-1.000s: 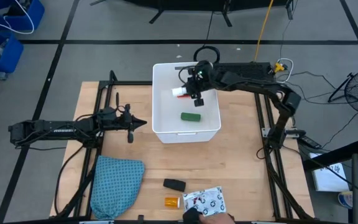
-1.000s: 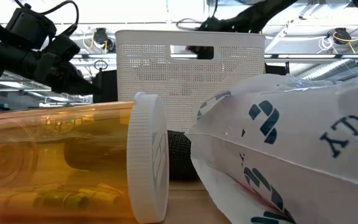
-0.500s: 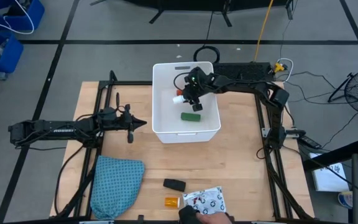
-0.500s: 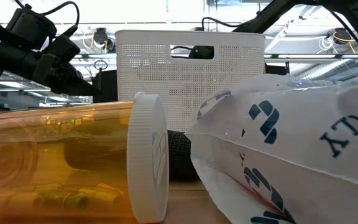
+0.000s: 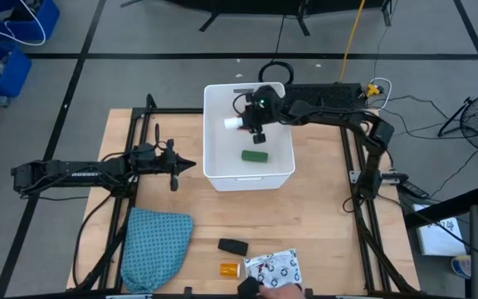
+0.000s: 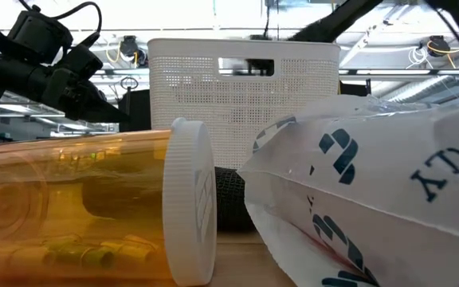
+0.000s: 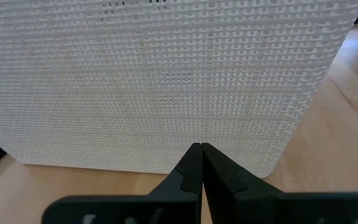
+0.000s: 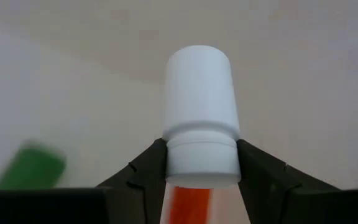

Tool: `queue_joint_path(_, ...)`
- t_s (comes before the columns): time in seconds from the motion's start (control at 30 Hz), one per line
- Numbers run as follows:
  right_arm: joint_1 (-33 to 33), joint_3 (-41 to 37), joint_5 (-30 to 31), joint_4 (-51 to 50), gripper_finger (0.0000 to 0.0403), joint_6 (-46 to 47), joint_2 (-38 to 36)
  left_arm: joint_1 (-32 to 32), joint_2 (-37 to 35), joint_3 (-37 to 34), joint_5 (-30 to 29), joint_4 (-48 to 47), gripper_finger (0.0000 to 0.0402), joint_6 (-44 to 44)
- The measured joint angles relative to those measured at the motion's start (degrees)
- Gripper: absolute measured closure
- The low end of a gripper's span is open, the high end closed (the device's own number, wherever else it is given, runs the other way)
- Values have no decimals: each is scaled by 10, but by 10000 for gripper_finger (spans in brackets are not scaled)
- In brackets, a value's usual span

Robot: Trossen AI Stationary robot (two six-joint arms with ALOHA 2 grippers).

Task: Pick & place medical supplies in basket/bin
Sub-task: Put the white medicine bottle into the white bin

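Observation:
The white tub [image 5: 210, 158] stands at the table's far middle, with a green block [image 5: 255, 155] on its floor. My right gripper [image 5: 251, 124] is over the tub, shut on a white bottle [image 8: 201, 118]. My left gripper [image 5: 191, 165] is shut and empty, left of the tub, facing its wall [image 7: 166, 81]. A black oblong [image 5: 233, 247], an orange vial [image 5: 230, 270] and a white patterned packet [image 5: 274, 267] lie at the near edge. My right gripper pinches the white bottle between its two fingers [image 8: 148, 165] at its cap [image 8: 201, 165] end. The base end points away from the gripper, toward the table's left [image 5: 232, 124]. The bottle lies about level, above the tub's floor.
A teal-blue cloth [image 5: 154, 247] lies at the near left. A hand [image 5: 276, 291] shows at the near edge by the packet. In the low view the vial [image 6: 94, 207] and packet [image 6: 373, 191] fill the foreground before the tub [image 6: 244, 88].
My right gripper, with the white bottle, dipped down into the tub toward the green block, then came back up and toward the far side. The bottle stays in its hold. The hand at the near edge has shifted a little.

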Motion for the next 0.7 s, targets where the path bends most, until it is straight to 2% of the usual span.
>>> queue_joint_path(0.13, 13, 5, -1, 11, 249, -8, -28, 0, 0, 0, 0, 0, 394, 0)
queue_joint_path(0.27, 19, 45, 0, -2, 249, -7, -27, 0, 0, 0, 0, 4, 394, 4)
queue_joint_path(0.37, 25, 75, 0, 3, 250, 3, -8, 0, 0, 0, 0, 11, 394, 16)
queue_joint_path(0.6, 28, 80, 7, -1, 250, 66, 62, 1, 0, 0, -5, 13, 394, 20)
queue_joint_path(0.7, 31, 80, 47, -22, 250, 88, 88, 1, 0, 0, -4, 12, 394, 20)
